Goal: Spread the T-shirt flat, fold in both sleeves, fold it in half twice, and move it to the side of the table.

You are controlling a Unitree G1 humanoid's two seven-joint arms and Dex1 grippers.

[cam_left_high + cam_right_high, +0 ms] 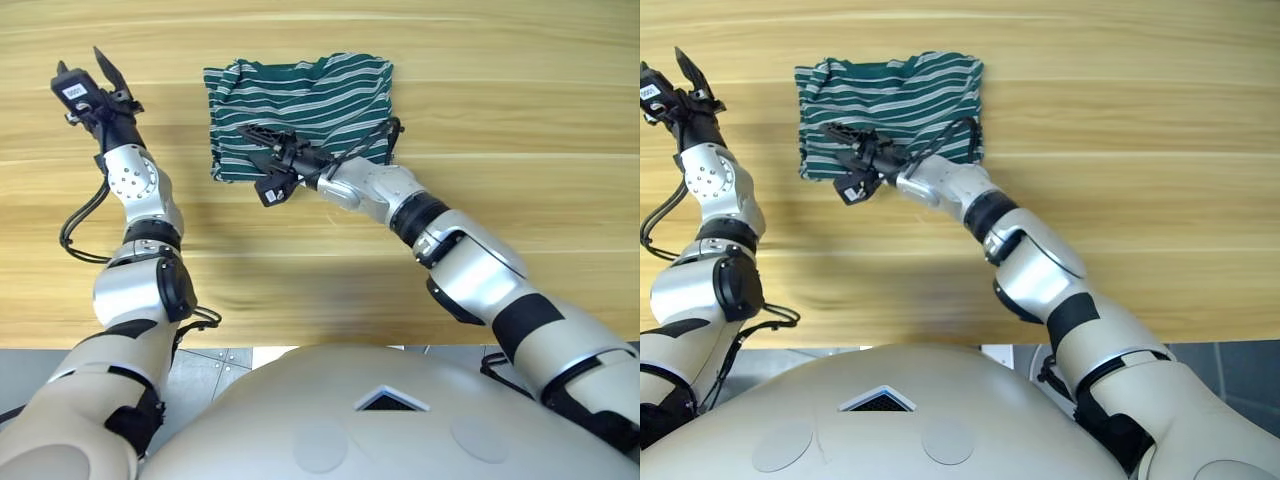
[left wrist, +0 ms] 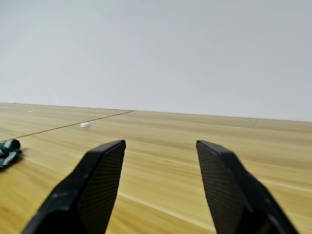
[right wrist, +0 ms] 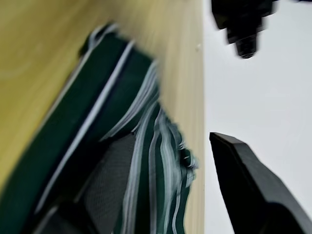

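The green T-shirt with white stripes lies folded into a compact rectangle on the far middle-left of the wooden table. My right gripper reaches across to the shirt's near-left corner. It is open, with its fingers standing astride the folded edge. In the right wrist view one finger lies against the striped cloth and the other finger stands well apart from it. My left gripper is held up at the far left of the table, open and empty, clear of the shirt.
Bare wood stretches to the right of the shirt and along the near side of the table. A small white speck lies on the table far off in the left wrist view. A cable loops beside the left forearm.
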